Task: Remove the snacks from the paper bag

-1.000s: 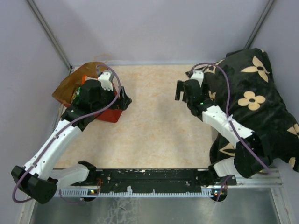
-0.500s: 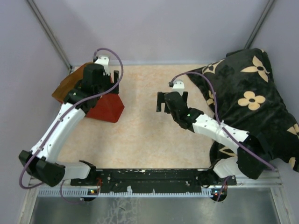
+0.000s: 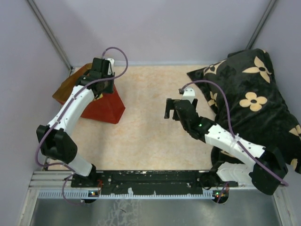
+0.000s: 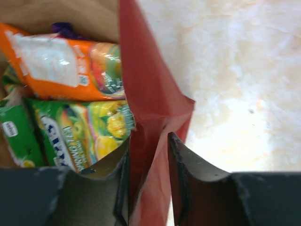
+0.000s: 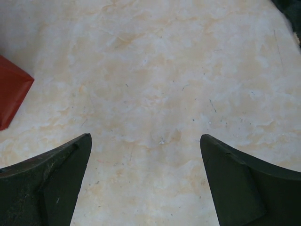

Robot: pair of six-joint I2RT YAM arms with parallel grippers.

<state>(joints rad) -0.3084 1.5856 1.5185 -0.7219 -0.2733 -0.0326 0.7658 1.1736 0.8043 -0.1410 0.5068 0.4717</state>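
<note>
Worktop (image 3: 155, 129): the paper bag (image 3: 107, 107) lies at upper left of the top view. The snacks are inside it; an orange packet (image 4: 61, 66) and a green packet (image 4: 80, 136) are visible. Judged light, limp and slippery; best pinched at a flat sealed edge. The left hand (image 4: 148, 141) is closing on the bag's red wall, one finger inside. The right hand (image 5: 145, 136) is released, mid-frame over the worktop.

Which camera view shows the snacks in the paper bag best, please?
Left wrist: orange and green snacks lie plainly inside the paper bag. Top external: the left arm covers the bag's mouth; right wrist: only its red corner.
</note>
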